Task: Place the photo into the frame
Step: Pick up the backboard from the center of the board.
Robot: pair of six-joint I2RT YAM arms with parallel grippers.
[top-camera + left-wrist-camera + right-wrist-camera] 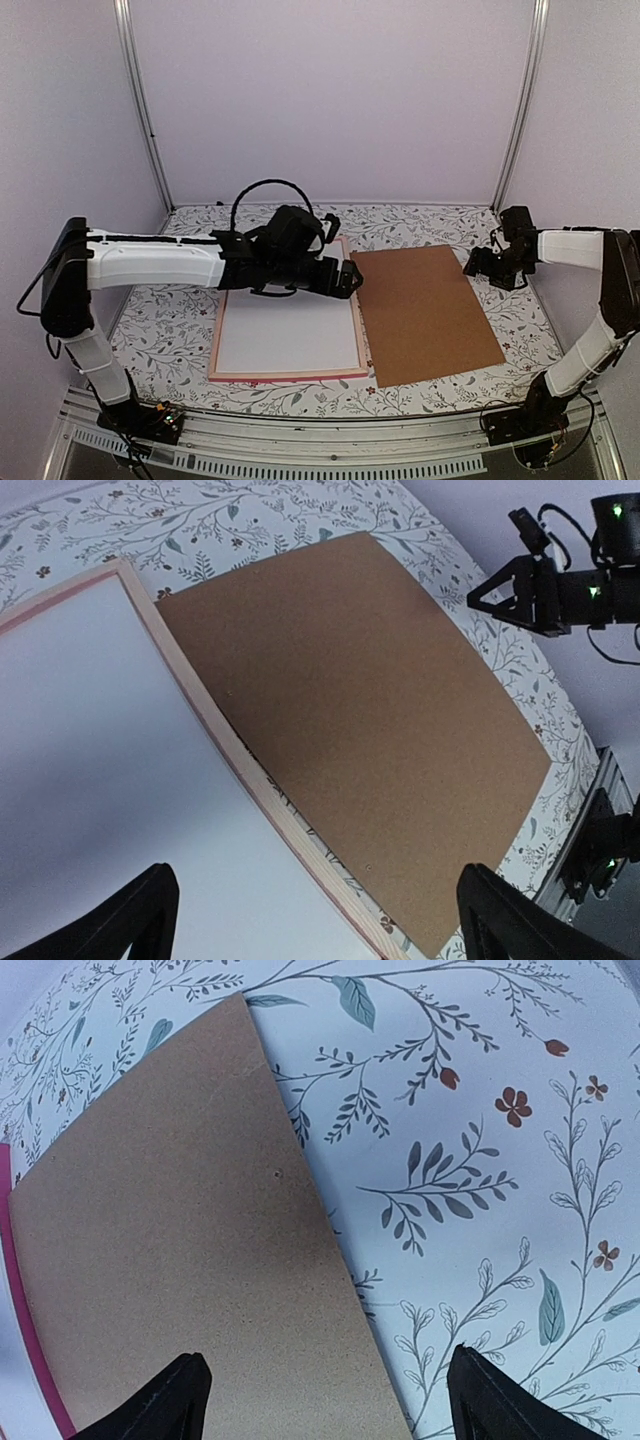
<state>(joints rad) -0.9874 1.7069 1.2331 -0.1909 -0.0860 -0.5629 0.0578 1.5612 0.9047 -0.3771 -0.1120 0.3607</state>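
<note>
The frame (289, 376) with its thin pink border lies flat at the table's centre-left. A plain white sheet (290, 335) fills it, and no canyon print shows in any view. My left gripper (350, 278) hovers open and empty over the frame's right edge (200, 702), with the white sheet (90, 770) below it on the left. My right gripper (480, 262) is open and empty above the far right corner of the brown backing board (430, 310). The right wrist view shows the board's edge (180, 1250) between the open fingers, and a pink strip of the frame (30, 1340).
The brown backing board (350, 710) lies right of the frame, almost touching it. A floral cloth (160, 330) covers the table. Metal posts (145, 110) stand at the back corners, a rail (330, 440) runs along the near edge, and walls close in the sides.
</note>
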